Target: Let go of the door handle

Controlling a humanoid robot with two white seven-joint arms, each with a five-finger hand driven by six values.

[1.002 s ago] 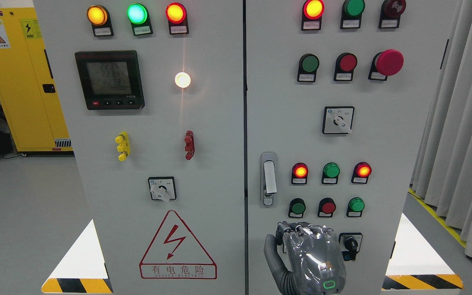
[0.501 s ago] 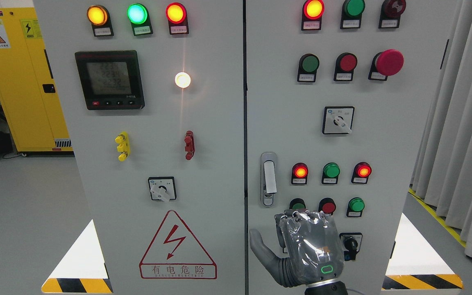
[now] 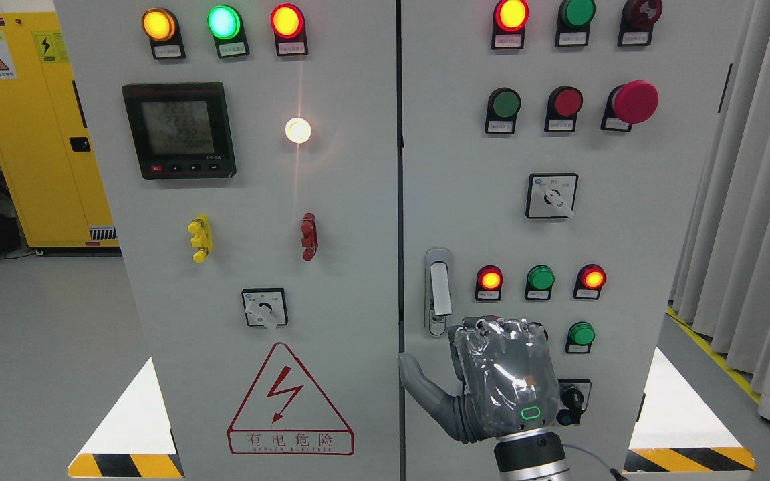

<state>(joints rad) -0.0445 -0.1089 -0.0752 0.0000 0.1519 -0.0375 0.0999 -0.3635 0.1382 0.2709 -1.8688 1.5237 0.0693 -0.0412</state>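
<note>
The door handle (image 3: 440,288) is a silver lever with a lock below it, mounted upright at the left edge of the right cabinet door (image 3: 625,254). My right hand (image 3: 492,374) comes up from the bottom edge, back toward the camera, wrapped in clear plastic. It sits just below and right of the handle and does not touch it. Its thumb (image 3: 418,384) is spread out to the left and its fingers point at the panel, holding nothing. The hand hides two of the lower buttons. The left arm is out of view.
The left cabinet door (image 3: 258,200) carries a meter (image 3: 178,130), lamps and a rotary switch (image 3: 264,308). Lit lamps, buttons, a red mushroom button (image 3: 633,101) and a key switch (image 3: 572,399) surround the hand. A yellow cabinet (image 3: 31,133) stands at the left and curtains (image 3: 759,234) at the right.
My right hand has risen along the right door toward the handle, and its thumb has swung out to the left. The handle has not moved.
</note>
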